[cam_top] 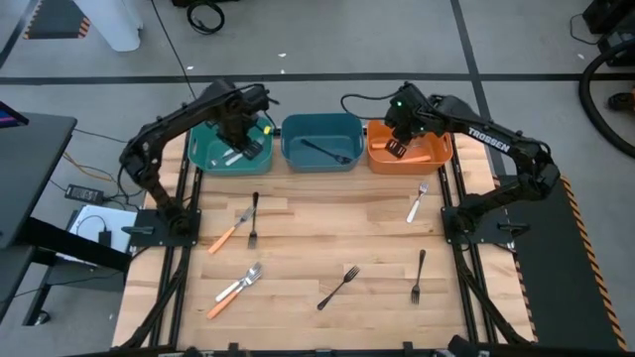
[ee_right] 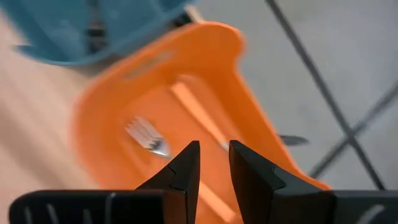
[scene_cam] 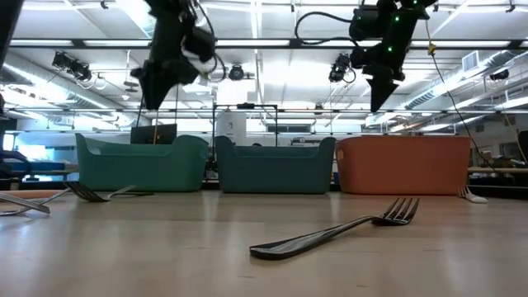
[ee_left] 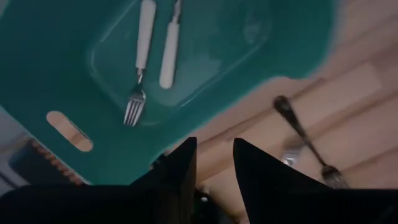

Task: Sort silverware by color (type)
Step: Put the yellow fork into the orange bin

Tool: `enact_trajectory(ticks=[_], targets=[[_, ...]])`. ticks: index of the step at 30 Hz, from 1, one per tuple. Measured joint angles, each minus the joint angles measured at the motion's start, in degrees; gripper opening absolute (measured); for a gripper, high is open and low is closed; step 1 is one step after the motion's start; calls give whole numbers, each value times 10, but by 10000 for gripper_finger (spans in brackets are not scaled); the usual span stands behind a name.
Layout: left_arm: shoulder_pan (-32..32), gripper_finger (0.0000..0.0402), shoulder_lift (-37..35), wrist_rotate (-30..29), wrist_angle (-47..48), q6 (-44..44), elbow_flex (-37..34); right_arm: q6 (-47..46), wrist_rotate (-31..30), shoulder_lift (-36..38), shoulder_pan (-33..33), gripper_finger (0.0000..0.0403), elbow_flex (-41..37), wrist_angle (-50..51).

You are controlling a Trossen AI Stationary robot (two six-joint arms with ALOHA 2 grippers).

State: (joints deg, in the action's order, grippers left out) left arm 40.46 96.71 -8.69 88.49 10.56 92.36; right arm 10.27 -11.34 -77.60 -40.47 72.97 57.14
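Bin walls hide all sorted silverware from the low view; the orange bin point(ee_right: 186, 112) blurs in the right wrist view, its fork point(ee_right: 148, 139) smeared, handle behind the fingers point(ee_right: 181, 171)

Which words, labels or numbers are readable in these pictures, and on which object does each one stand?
"TROSSEN": white letters on the right arm, seen in the high view.
No other text can be read. The teal bin, blue bin and orange bin show no label, and anything written in the room behind the table is too small to read.
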Motion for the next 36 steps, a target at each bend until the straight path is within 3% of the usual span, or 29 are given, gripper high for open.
enact_trajectory(ticks=[4,14,24,36], targets=[[-55,115,-51,0,1,43,0,-14,31,0,33,94,0,0],[-252,114,-129,27,12,212,0,-75,31,0,122,94,0,-5],[-487,114,-127,30,12,392,0,-158,17,0,178,94,0,-5],[-724,114,-111,7,-4,661,0,-222,-26,0,211,94,0,-10]])
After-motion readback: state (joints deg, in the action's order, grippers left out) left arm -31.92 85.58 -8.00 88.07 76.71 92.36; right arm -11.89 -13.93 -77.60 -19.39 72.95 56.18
